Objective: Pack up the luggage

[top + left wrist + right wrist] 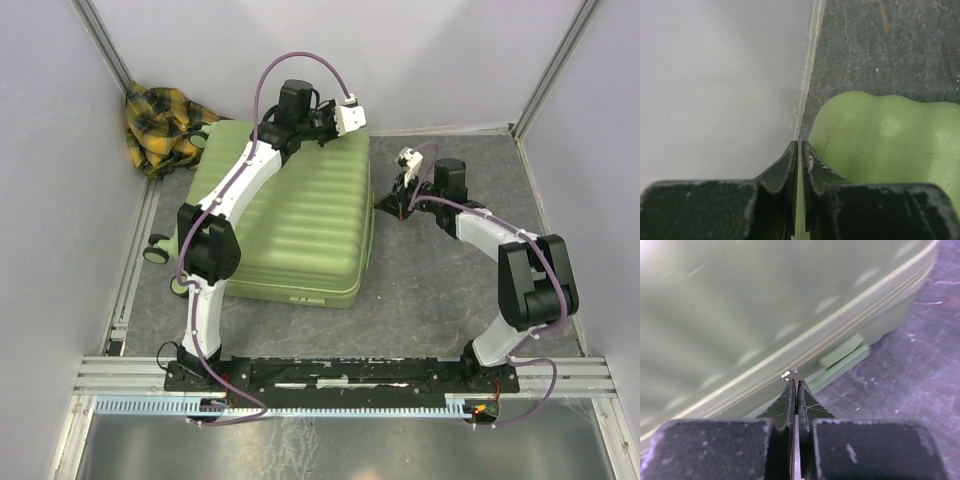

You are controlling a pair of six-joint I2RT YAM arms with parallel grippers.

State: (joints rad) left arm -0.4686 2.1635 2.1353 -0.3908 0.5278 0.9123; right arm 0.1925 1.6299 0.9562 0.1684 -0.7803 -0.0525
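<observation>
The lime-green ribbed luggage (300, 220) lies flat and closed on the grey table. My left gripper (340, 125) hovers at its far right corner, shut and empty; the left wrist view shows the jaws (800, 145) together above the shell's rounded corner (880, 140). My right gripper (380, 204) is at the luggage's right side. In the right wrist view it (795, 382) is shut on the silver zipper pull (790, 373), right at the zip seam (840, 330) of the shell (740, 305). The lining is hidden.
A yellow and dark plaid cloth (165, 125) lies bunched in the far left corner behind the luggage. Black wheels (155, 250) stick out on the luggage's left side. White walls enclose the table (450, 280) on three sides.
</observation>
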